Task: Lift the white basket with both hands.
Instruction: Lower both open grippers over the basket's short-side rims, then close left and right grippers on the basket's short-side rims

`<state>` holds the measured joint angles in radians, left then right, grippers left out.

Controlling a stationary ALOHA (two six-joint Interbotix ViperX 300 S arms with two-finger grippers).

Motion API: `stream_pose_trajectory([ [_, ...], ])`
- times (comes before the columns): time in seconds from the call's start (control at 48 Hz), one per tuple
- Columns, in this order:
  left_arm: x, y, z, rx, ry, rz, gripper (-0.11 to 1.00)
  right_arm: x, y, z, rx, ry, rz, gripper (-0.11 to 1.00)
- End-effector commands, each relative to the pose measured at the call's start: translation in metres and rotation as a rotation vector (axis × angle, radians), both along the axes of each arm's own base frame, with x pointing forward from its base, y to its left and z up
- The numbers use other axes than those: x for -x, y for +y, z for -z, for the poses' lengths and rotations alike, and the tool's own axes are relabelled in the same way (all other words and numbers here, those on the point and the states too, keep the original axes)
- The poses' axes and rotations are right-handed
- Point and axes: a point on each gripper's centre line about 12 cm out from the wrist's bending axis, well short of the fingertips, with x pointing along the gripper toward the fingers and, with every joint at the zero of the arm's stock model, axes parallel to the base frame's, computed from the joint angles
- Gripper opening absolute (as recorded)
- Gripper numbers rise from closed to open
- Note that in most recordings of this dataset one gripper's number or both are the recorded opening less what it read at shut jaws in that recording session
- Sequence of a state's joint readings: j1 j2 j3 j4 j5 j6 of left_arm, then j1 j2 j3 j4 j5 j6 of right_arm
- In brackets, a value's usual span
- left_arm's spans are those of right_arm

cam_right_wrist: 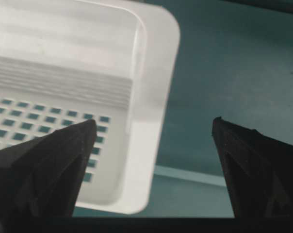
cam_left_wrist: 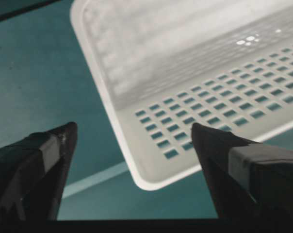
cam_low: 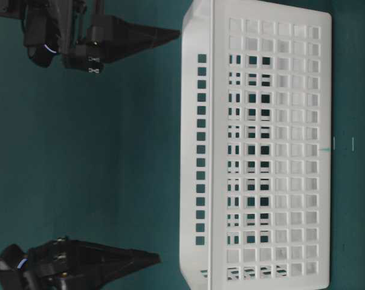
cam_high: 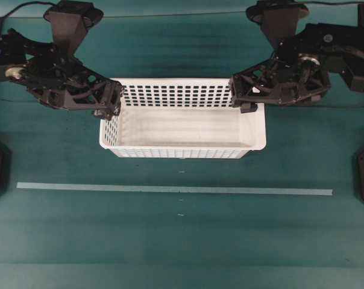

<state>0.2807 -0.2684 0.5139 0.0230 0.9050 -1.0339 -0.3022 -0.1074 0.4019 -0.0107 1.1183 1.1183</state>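
Two black grippers hang over the far corners of the white basket (cam_high: 182, 129), one at each short end, so the lift can stay level. The basket sits flat on the green table (cam_high: 182, 241), a little behind a pale tape line (cam_high: 170, 189). The left gripper (cam_high: 112, 107) has its fingers (cam_left_wrist: 54, 145) spread wide, with the corner rim between them but not touching. The right gripper (cam_high: 245, 101) is spread wide too, one finger inside the wall and one outside. Nothing is grabbed yet. I think both still need to drop and pinch.
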Motion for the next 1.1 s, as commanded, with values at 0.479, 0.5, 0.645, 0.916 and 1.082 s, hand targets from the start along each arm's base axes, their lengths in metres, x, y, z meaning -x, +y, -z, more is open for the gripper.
stream_pose_trajectory([
  [0.479, -0.003, 0.000, 0.063, 0.059, 0.020, -0.116, 0.98, -0.004, 0.000, 0.059, 0.006, -0.091, 0.093, 0.96],
  [0.5, -0.004, 0.000, 0.064, 0.059, 0.020, -0.116, 0.98, -0.005, -0.001, 0.062, 0.006, -0.092, 0.095, 0.96],
  [0.645, -0.011, 0.002, 0.078, 0.064, 0.033, -0.118, 0.97, -0.009, -0.002, 0.080, -0.001, -0.064, 0.095, 0.96],
  [0.916, -0.012, 0.001, 0.082, 0.069, 0.038, -0.122, 0.97, -0.012, -0.002, 0.086, -0.002, -0.053, 0.093, 0.96],
  [1.082, -0.018, -0.002, 0.081, 0.060, -0.005, -0.108, 0.93, -0.011, -0.002, 0.087, -0.010, -0.044, 0.113, 0.92],
])
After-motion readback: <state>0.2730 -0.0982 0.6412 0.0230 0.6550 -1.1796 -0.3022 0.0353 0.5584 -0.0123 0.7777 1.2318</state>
